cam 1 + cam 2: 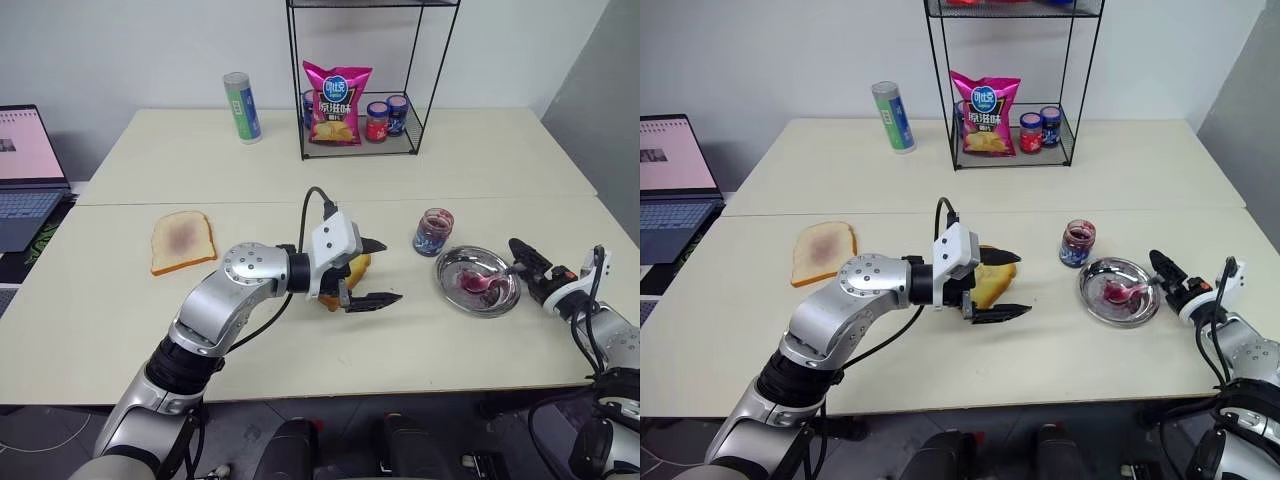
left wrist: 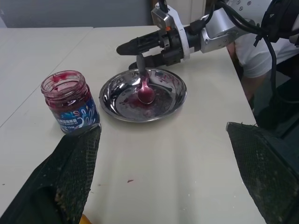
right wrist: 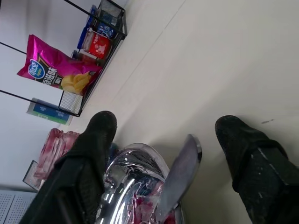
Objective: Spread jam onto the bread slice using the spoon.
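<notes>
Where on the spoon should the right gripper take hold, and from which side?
Probably the handle end. The spoon lies with its jam-smeared bowl in the steel plate and its handle leaning on the rim toward the right gripper. Coming in level from that side, open fingers astride the handle, looks best.

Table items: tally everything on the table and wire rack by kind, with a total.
Bread slices: 2, a pale stained slice and a golden-yellow slice by the left claw
Jars: 4, an open jam-smeared glass jar and three lidded jars
Round steel plate: 1
Silver spoon: 1
Pink chip bag: 1
Green-blue canister: 1
Laptop: 1
Total: 11
</notes>
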